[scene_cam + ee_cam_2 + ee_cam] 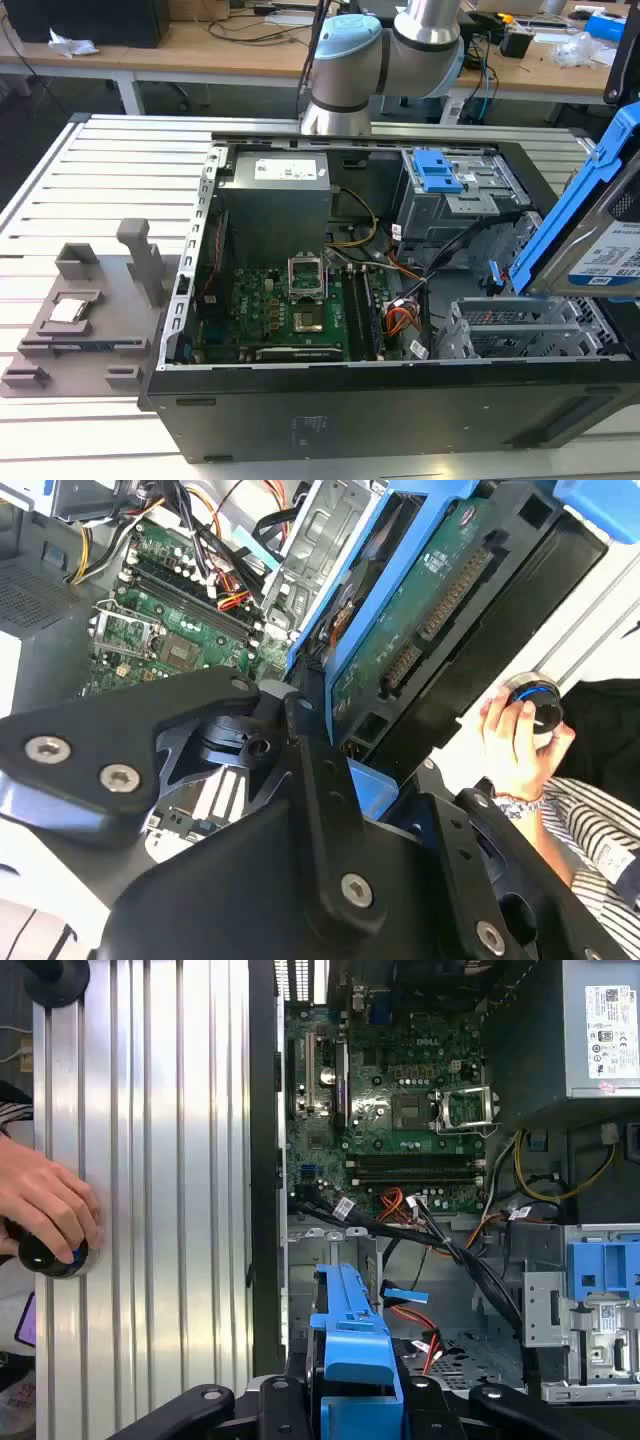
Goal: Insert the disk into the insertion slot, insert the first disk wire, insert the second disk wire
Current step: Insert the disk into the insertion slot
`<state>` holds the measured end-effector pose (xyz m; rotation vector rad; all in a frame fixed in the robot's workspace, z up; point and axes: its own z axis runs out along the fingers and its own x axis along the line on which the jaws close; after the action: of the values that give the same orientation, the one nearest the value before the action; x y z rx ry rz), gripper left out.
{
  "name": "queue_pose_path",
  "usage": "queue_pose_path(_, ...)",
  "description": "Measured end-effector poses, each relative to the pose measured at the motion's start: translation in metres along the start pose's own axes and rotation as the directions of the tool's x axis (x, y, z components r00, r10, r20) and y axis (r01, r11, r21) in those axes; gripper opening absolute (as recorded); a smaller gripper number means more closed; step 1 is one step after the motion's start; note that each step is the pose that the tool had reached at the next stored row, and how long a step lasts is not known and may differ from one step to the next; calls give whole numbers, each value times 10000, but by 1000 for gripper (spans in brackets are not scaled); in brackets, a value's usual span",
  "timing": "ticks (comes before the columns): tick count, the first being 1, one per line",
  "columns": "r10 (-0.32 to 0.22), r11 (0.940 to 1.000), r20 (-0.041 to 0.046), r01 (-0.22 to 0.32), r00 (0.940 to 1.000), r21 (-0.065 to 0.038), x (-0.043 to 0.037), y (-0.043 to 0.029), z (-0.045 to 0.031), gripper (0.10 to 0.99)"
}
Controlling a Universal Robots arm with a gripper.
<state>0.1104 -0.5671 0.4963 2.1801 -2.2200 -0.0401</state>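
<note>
The disk (605, 250), a flat drive with a white label in a bright blue carrier, hangs tilted above the open computer case at the exterior view's right. Its green circuit-board side (425, 615) faces the camera in the second wrist view. My gripper (355, 1400) is shut on the disk, with black fingers (285, 1405) on either side of the blue carrier (350, 1345). The insertion slot (505, 335), a low bay of silver perforated metal, lies below the disk and apart from it. A cable with a blue plug (405, 1295) lies loose inside the case beside red wires.
A taller grey cage with a blue latch (440, 170) stands behind the slot. The motherboard (295, 305) and the power supply (275, 190) sit in the case's left half. A person's hand (45, 1205) rests on a black knob (45, 1252) on the ribbed table. Grey fixtures (90, 310) lie at the left.
</note>
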Motion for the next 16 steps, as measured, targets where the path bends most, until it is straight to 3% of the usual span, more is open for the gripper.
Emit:
queue_pose_path(6, -211, 9998, -8, 211, 9998, 0, -112, 17, 3, 365)
queue_pose_path(9, -213, 9998, -9, 213, 9998, 1, -289, 20, 2, 365)
queue_pose_path(16, -213, 9998, -9, 213, 9998, 1, -302, 19, 33, 365)
